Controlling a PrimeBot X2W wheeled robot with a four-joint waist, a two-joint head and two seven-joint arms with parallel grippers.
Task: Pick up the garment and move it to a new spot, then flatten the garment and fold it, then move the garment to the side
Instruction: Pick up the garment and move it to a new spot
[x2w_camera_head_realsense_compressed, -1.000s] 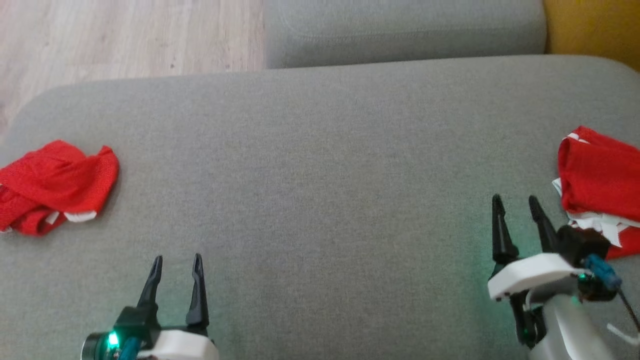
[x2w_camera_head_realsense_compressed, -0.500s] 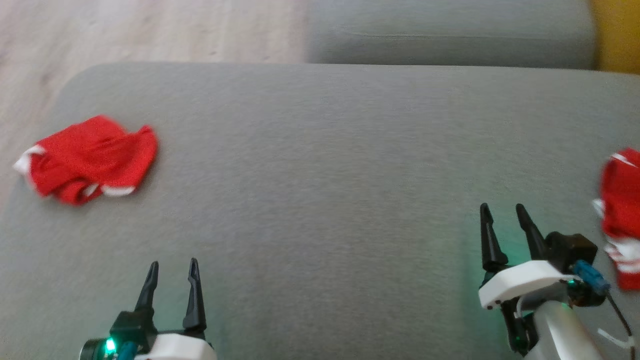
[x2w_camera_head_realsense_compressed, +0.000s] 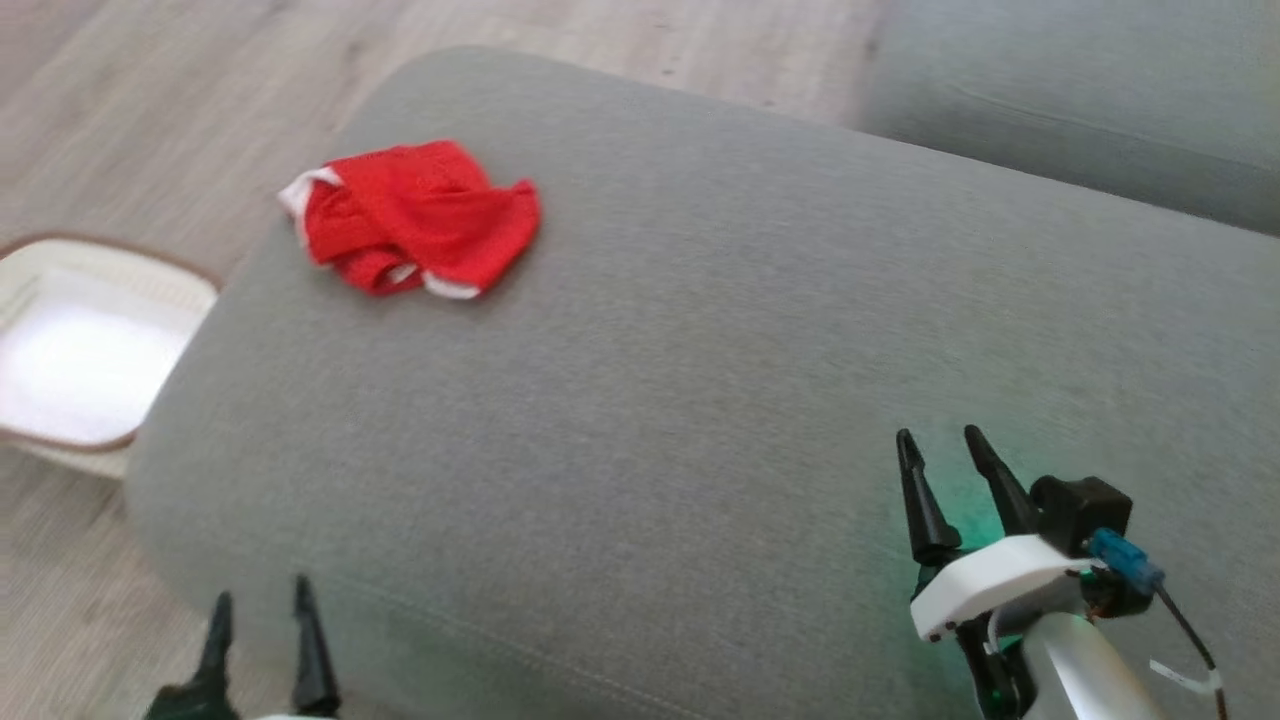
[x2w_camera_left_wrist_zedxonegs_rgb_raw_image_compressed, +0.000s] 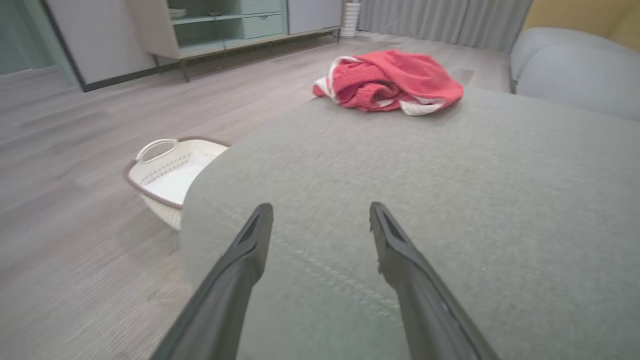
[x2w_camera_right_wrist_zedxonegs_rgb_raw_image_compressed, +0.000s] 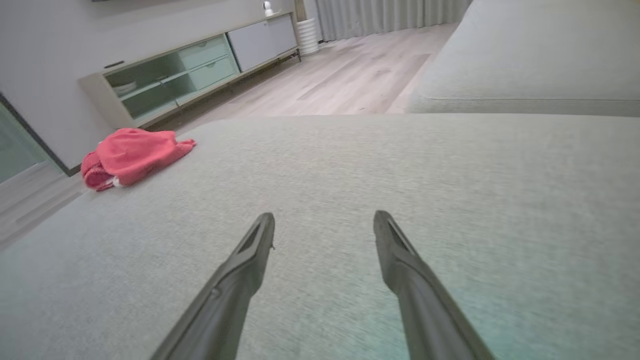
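We see a red garment (x2w_camera_head_realsense_compressed: 415, 215) with white trim lying crumpled on the grey sofa seat (x2w_camera_head_realsense_compressed: 650, 380), near its far left corner in the head view. It lies free of both grippers.

Our left gripper (x2w_camera_head_realsense_compressed: 260, 592) shows at the bottom left of that view, at the front edge of the seat. Its two dark fingers (x2w_camera_left_wrist_zedxonegs_rgb_raw_image_compressed: 245, 265) are spread wide and hold nothing. In the left wrist view they point across the seat toward the garment, which lies well apart from them, close to the seat's far edge.

Our right gripper (x2w_camera_head_realsense_compressed: 938, 433) is at the lower right, over the seat, also wide open and not holding anything. A green light (x2w_camera_head_realsense_compressed: 960, 505) glows on the fabric beside it. In the right wrist view the garment lies far to the left, well apart from this gripper.

On the wooden floor (x2w_camera_head_realsense_compressed: 150, 120), just beside the left end of the seat, stands a white basket (x2w_camera_head_realsense_compressed: 110, 272) with a brown rim. Behind the seat is a second grey cushion (x2w_camera_head_realsense_compressed: 1080, 110). In the wrist views a low cabinet (x2w_camera_left_wrist_zedxonegs_rgb_raw_image_compressed: 225, 25) stands against the wall, and grey curtains (x2w_camera_left_wrist_zedxonegs_rgb_raw_image_compressed: 440, 20) hang further back.
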